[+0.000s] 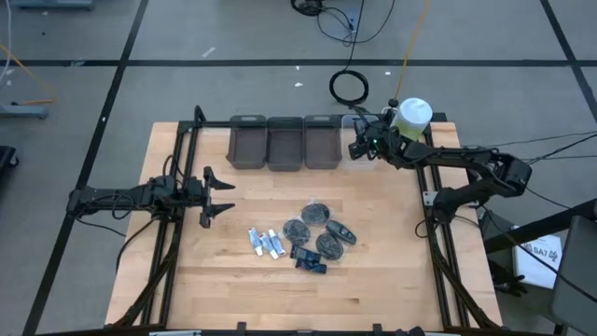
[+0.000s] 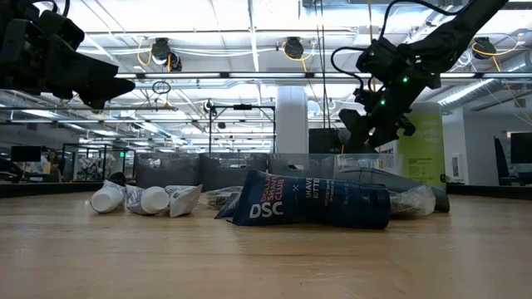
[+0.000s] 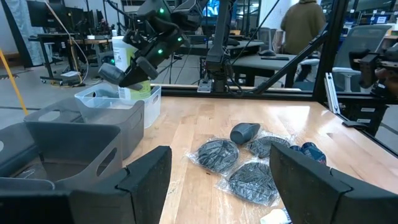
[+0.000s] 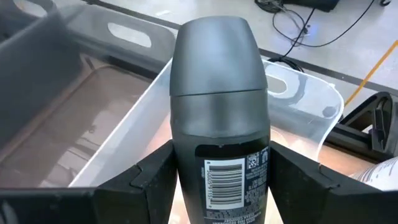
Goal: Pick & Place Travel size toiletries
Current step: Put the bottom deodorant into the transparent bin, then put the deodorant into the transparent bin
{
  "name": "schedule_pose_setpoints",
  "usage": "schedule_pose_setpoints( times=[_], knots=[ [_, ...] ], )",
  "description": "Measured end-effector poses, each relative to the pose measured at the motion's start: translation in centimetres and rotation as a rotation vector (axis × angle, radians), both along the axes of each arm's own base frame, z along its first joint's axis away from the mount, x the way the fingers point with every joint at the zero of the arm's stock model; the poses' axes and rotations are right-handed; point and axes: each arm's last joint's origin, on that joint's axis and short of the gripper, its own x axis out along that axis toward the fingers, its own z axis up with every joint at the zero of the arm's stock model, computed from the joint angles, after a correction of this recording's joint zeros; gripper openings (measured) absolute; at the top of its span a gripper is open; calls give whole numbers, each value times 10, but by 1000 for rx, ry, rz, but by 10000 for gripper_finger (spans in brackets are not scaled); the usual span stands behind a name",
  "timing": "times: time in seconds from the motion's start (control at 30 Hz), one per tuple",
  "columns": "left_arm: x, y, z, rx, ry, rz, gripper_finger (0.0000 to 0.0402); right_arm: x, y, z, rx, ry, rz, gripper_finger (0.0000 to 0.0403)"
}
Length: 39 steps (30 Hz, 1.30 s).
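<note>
**Right arm holds one piece over the clear bin**

I see the wooden surface (image 1: 233, 280) carrying the wrapped toiletries (image 1: 308, 238) at its middle; my right end effector (image 4: 219, 171) is clamped on a dark grey oval deodorant stick (image 4: 217, 124) above the clear plastic bin (image 4: 298, 112); my left end effector (image 1: 219, 196) hangs apart, empty, near the left edge.

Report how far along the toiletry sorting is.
Done: nothing certain; the three grey bins look empty. In hand: the right gripper holds a dark grey deodorant stick over the clear bin beside the green bottle. Left: the white-and-blue tubes, bagged dark discs and blue packets still lie on the table. The left gripper waits, open.
</note>
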Motion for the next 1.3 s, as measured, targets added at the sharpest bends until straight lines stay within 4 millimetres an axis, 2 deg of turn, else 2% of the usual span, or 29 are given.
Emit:
schedule_pose_setpoints(
  times=[0.43, 0.7, 1.0, 1.3],
  knots=[
    [0, 0, 0, 0, 0, 1, 267, 1, 0, 1, -20, 9, 17, 253],
    [0, 0, 0, 0, 0, 0, 267, 3, 1, 3, -30, 1, 52, 258],
    [0, 0, 0, 0, 0, 0, 267, 19, 13, 10, 24, -150, 329, 254],
    [0, 0, 0, 0, 0, 0, 267, 42, 49, 19, 105, -300, 773, 254]
  ],
)
